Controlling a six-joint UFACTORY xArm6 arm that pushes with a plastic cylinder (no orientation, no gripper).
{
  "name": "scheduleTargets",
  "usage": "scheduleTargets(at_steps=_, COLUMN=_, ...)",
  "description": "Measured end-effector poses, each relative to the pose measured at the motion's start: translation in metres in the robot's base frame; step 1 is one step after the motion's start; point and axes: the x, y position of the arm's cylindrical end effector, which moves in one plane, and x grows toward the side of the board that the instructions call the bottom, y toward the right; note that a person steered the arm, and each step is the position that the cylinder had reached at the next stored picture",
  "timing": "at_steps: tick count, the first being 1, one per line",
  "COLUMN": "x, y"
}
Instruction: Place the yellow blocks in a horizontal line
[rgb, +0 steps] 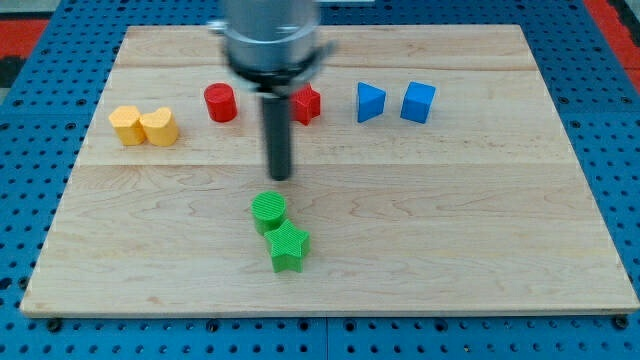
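- The pale wooden tabletop (480, 250) lies on a blue perforated base (600, 120) and fills most of the camera view.
- Two yellow blocks sit near the view's left edge of the tabletop, in its upper part. The yellow hexagonal block with straight edges (126, 124) is on the left, and the yellow heart-like block (160, 127) is just to its right. The two touch and stand side by side at about the same height in the view.
- The dark straight rod (278, 135) hangs from a grey cylindrical mount (270, 40) at the view's top centre. My tip (280, 177) sits on bare wood, well to the right of the yellow pair and touching no block.
- This tool has no grasping part; it is a plain rod and holds nothing.
- A green round block (268, 211) lies just below my tip, with a small gap between them. A green star-shaped block (289, 247) touches it at its lower right.
- A red cylinder block (220, 102) stands to the upper left of the rod. A red block of unclear, star-like shape (307, 103) is partly hidden behind the rod on its right.
- Farther right are a blue wedge-like block (370, 102) and a blue cube-like block (419, 102), near each other but apart.
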Motion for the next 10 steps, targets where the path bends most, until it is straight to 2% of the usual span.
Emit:
scheduleTargets(at_steps=1, x=-0.017, y=-0.113)
scheduleTargets(at_steps=2, x=-0.054, y=-0.194)
scheduleTargets(at_steps=3, x=-0.073, y=-0.217)
scheduleTargets(at_steps=5, x=-0.097, y=-0.173)
scheduleTargets(at_steps=6, x=-0.068, y=-0.147)
scheduleTargets(at_steps=8, x=-0.095, y=-0.125)
scheduleTargets(at_steps=10, x=-0.040, y=-0.042)
